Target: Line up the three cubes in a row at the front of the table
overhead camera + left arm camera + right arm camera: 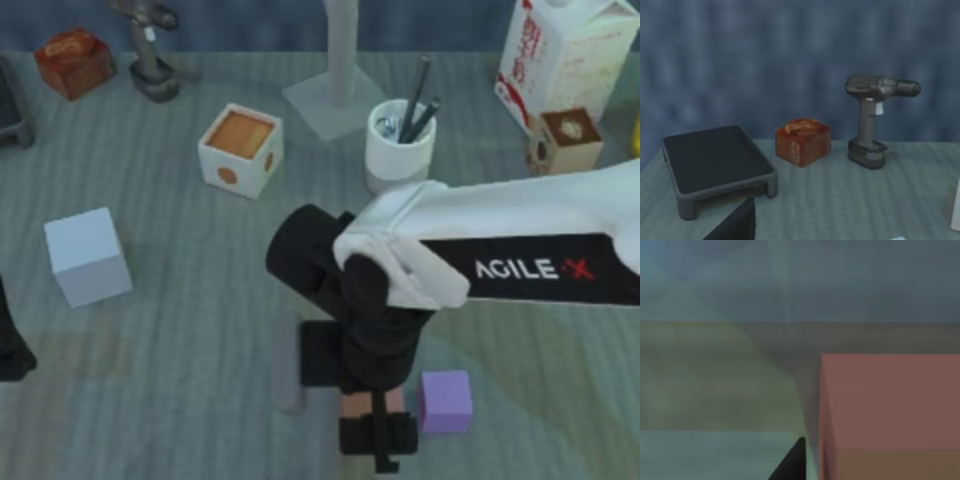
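- My table (180,330) is grey-green, finely ribbed, with faint brownish patches.
- The small cube (445,401) is lilac-purple, the large cube (87,256) pale blue-white, and the cube (890,415) before my right wrist salmon-pink.
- My right arm (520,250) is white over black, lettered white with a red cross.
- At eleven o'clock, a white box (241,150) has an orange top and dots.

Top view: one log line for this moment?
right tool: front, over pink cube | purple cube: beside it | blue-white cube: left, unplaced | left arm: parked
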